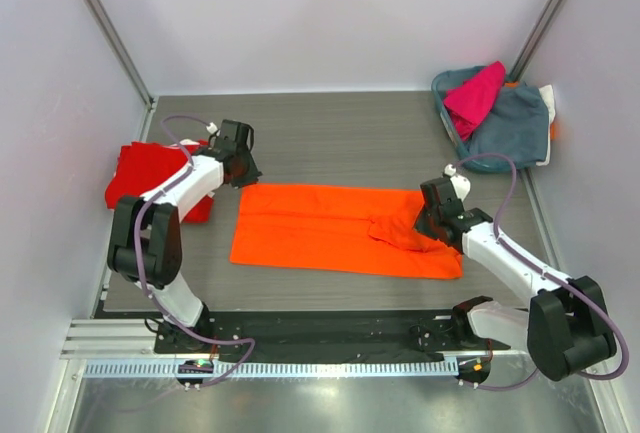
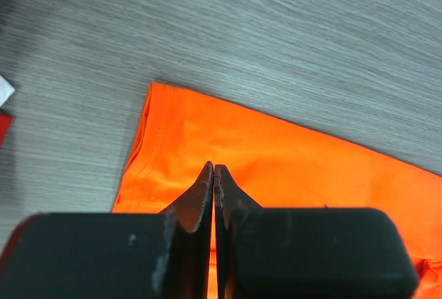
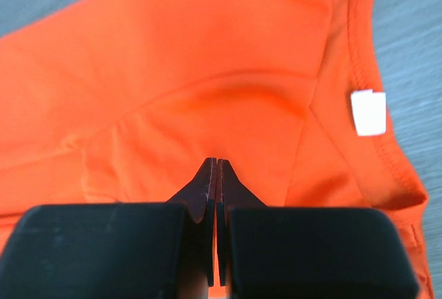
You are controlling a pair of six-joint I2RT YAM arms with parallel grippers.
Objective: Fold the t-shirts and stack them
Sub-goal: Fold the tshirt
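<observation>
A bright orange t-shirt lies on the table as a long flat band, folded lengthwise. My left gripper hangs at its far left corner, shut, with nothing between its fingers. In the left wrist view the left gripper sits just over the flat orange t-shirt. My right gripper is shut over the bunched right end. In the right wrist view the right gripper is low over the creased orange t-shirt near the collar and its white label. A red t-shirt lies folded at the left edge. A magenta t-shirt lies in the basket.
A blue basket at the back right holds a grey-blue garment under the magenta one. White walls close in the table on the left, back and right. A metal rail runs along the near edge.
</observation>
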